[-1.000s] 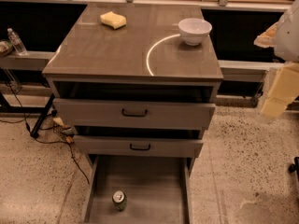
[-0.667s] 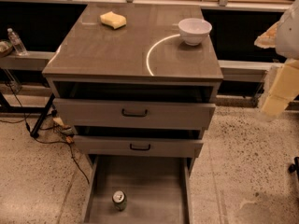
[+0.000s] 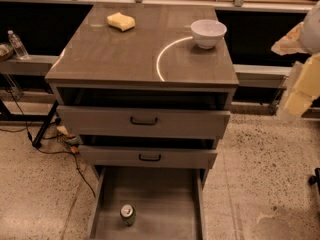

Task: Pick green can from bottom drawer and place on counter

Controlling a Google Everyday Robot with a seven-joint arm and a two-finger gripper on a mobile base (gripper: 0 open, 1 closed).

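Note:
The green can (image 3: 128, 214) stands upright on the flat grey floor of the open bottom drawer (image 3: 165, 204), near its front left. The counter (image 3: 125, 54) is the glossy grey-brown cabinet top with a curved white reflection. My gripper (image 3: 300, 91) shows as a pale, blurred shape at the right edge of the view. It is well above the height of the counter, well to the right of the cabinet, and far above the can. Nothing is seen in it.
A white bowl (image 3: 208, 32) and a yellow sponge (image 3: 121, 21) sit on the counter. The two upper drawers (image 3: 144, 121) with black handles stand part open above the bottom drawer. A clear water bottle (image 3: 17, 44) stands on the left shelf. Cables (image 3: 60, 144) lie on the floor at left.

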